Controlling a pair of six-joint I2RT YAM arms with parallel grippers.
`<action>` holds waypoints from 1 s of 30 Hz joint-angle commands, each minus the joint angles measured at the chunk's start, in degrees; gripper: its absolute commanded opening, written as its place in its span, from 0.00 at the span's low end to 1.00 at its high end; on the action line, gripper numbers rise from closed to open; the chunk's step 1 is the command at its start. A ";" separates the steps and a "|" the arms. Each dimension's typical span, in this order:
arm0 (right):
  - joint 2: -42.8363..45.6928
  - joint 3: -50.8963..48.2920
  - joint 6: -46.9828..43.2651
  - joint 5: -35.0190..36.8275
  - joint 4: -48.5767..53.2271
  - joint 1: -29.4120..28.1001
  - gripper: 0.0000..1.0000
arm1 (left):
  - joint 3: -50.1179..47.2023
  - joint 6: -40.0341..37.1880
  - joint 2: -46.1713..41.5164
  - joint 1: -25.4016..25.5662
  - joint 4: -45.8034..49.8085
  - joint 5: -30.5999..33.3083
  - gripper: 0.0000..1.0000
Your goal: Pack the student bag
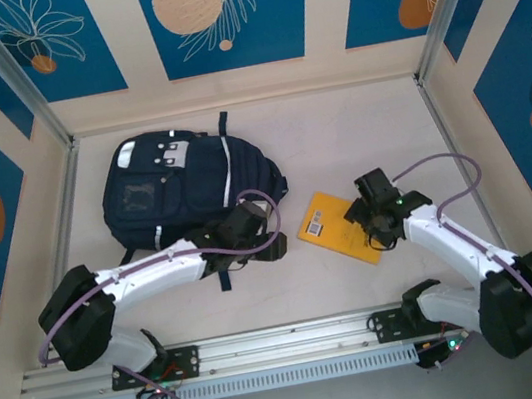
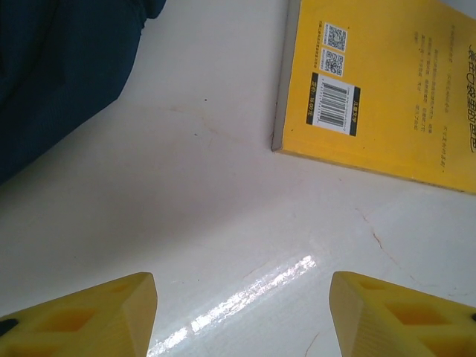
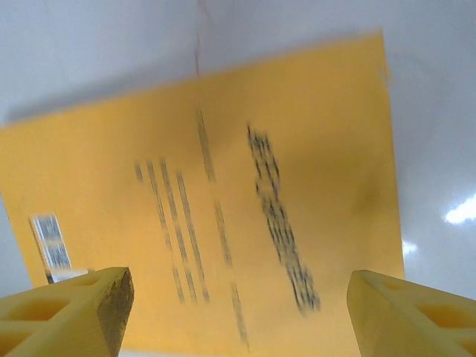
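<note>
The bag (image 1: 181,185) lies flat, front up, on the far left of the table (image 1: 357,134). From above I can't tell whether any zip is open. If it is shut, nothing goes in until I open it, and the soft fabric could bunch or slide instead of parting.

My left hand (image 2: 242,312) is released and empty. It hangs over bare table between the bag's near right corner and the yellow book (image 1: 339,225). That arm crosses the bag's near edge, so a careless swing could drag the bag.

My right hand (image 3: 238,312) is also spread wide, above the book with nothing clamped. The book lies flat and thin on the glossy table, so my fingers may skid over the cover, scrape the table, or push the book away. My two hands are near each other, so reaching in together risks a knock.
</note>
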State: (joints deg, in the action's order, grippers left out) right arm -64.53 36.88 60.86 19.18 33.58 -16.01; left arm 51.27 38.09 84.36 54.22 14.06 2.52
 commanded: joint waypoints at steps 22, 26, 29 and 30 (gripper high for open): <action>-24.99 9.03 -13.45 -24.92 -11.87 14.72 0.76 | -1.61 -0.75 -0.28 -0.61 -1.84 -4.18 0.62; -20.38 4.54 -11.69 -26.06 -11.88 13.36 0.76 | -1.26 -0.65 0.26 -0.60 -1.61 -4.20 0.62; -16.12 0.98 -10.56 -26.03 -11.35 11.32 0.76 | -1.27 -0.23 0.46 -0.61 -1.56 -4.32 0.62; -14.54 -0.28 -9.99 -26.23 -11.29 10.38 0.76 | -1.33 -0.01 0.66 -0.58 -1.60 -4.58 0.62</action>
State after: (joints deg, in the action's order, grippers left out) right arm -82.15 39.29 48.66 -4.08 19.46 -3.95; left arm 49.10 37.23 84.51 54.02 12.84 -0.67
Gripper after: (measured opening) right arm 0.765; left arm 0.622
